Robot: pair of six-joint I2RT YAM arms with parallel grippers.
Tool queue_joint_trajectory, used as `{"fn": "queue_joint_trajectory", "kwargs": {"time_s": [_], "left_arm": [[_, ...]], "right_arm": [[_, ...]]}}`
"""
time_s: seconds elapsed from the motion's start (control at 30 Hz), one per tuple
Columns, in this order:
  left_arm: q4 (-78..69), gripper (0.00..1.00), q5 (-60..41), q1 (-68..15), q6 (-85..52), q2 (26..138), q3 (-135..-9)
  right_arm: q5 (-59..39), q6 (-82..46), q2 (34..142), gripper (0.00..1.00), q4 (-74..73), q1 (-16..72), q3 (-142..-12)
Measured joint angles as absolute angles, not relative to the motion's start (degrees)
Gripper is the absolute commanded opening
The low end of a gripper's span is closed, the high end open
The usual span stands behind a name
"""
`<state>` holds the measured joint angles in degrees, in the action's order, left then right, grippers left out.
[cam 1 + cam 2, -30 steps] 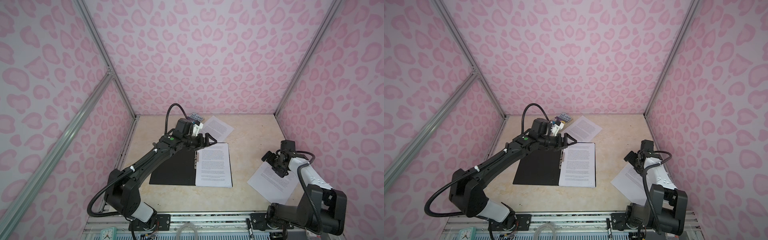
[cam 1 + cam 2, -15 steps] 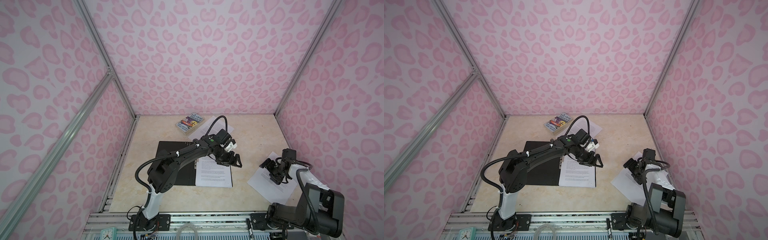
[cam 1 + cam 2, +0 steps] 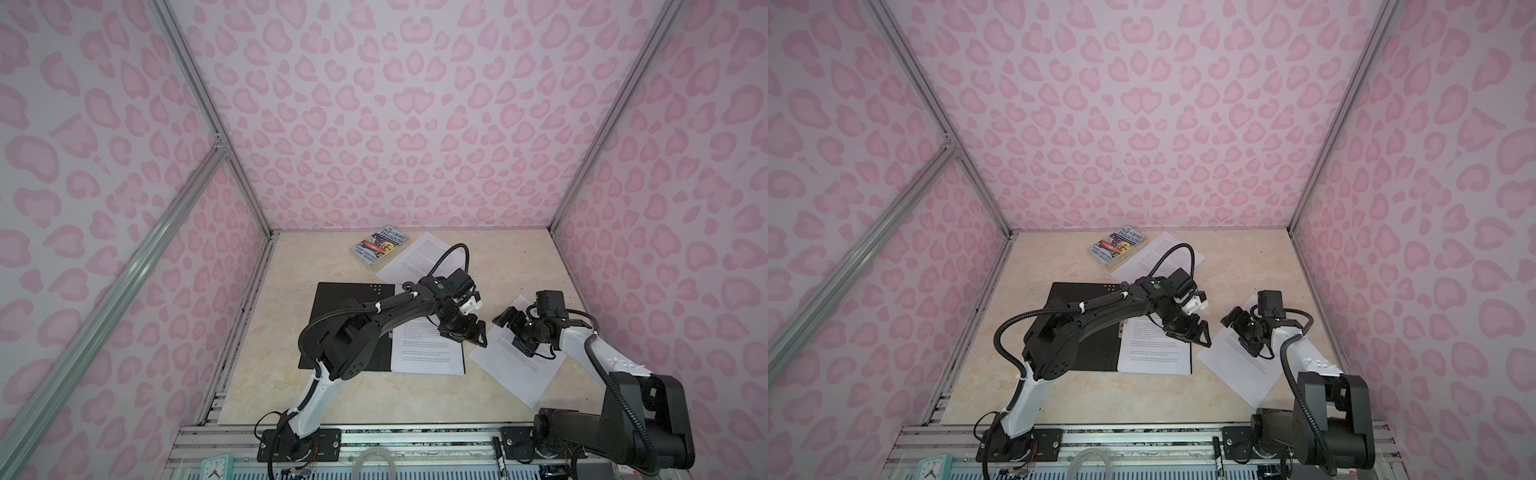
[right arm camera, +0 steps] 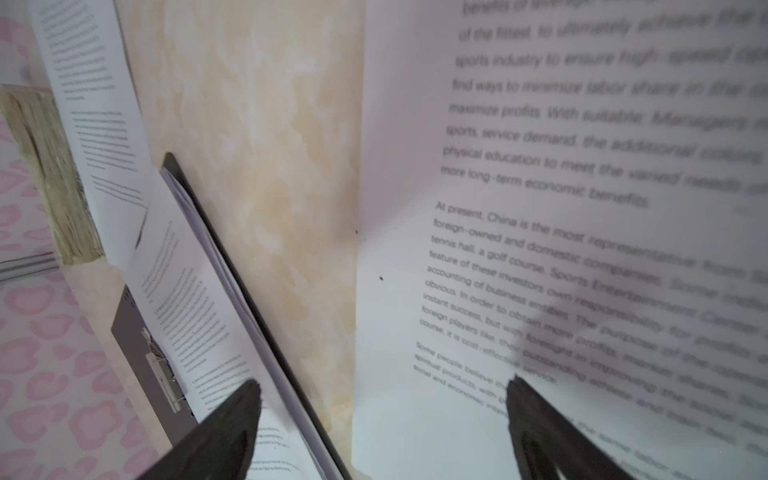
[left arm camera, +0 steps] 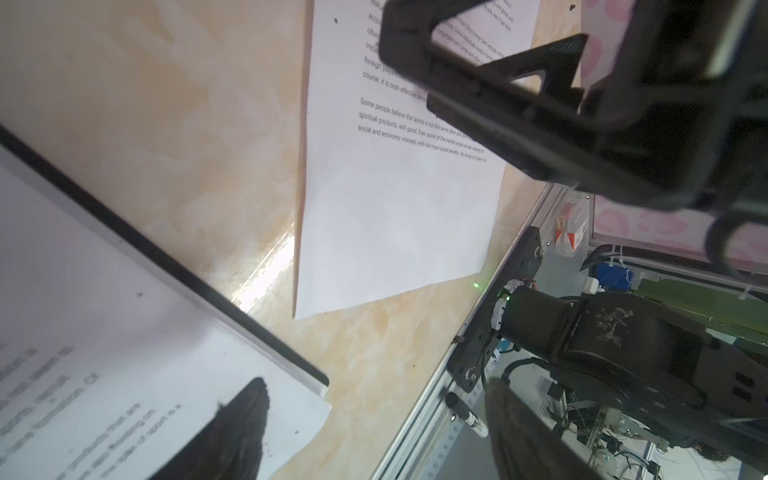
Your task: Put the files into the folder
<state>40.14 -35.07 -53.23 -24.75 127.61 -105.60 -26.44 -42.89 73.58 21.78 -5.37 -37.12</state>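
Now left gripper (image 3: pixel 473 336) gapes over the files (image 3: pixel 428 358) in the folder (image 3: pixel 345 300) (nothing held); right gripper (image 3: pixel 513 335) gapes above a sheet (image 3: pixel 519 374).

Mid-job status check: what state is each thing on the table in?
folder: open flat, black inside up.
stack: lying in folder, right half.
right sheet: loose on table.
back sheet: loose on table, beside book.
book: closed, cover up.
left tool: open, empty, at stack's edge.
right tool: open, empty, over right sheet.
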Motion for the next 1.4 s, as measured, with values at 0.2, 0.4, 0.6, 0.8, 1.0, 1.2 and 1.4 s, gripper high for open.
{"fn": "queue_joint_trajectory", "kwargs": {"time_s": [0.2, 0.4, 0.6, 0.8, 1.0, 1.2, 1.4], "left_arm": [[40.05, 0.83, -33.87, -53.71, -24.62, 132.44, -111.50], [39.99, 0.84, -31.66, -55.16, -24.73, 136.00, -114.65], [39.64, 0.84, -31.73, -55.96, -25.71, 138.78, -115.63], [38.81, 0.84, -33.45, -56.99, -26.37, 140.64, -117.69], [37.32, 0.83, -37.01, -56.66, -30.44, 141.51, -118.17], [33.21, 0.76, -40.47, -54.57, -39.00, 141.47, -116.03], [28.12, 0.73, -41.98, -52.62, -45.32, 141.34, -115.00]], "right_arm": [[-24.43, -40.14, 71.24, 0.92, 27.90, -10.74, -41.80], [-22.55, -37.65, 68.45, 0.92, 34.61, -17.43, -38.44], [-22.26, -36.64, 66.39, 0.92, 36.03, -18.39, -32.47], [-23.77, -37.10, 65.49, 0.91, 34.59, -18.41, -29.56], [-24.58, -37.78, 66.00, 0.91, 33.47, -18.48, -29.12], [-24.60, -37.43, 66.26, 0.91, 33.67, -18.48, -29.39], [-25.96, -36.75, 67.33, 0.91, 33.10, -18.55, -29.82]]}}
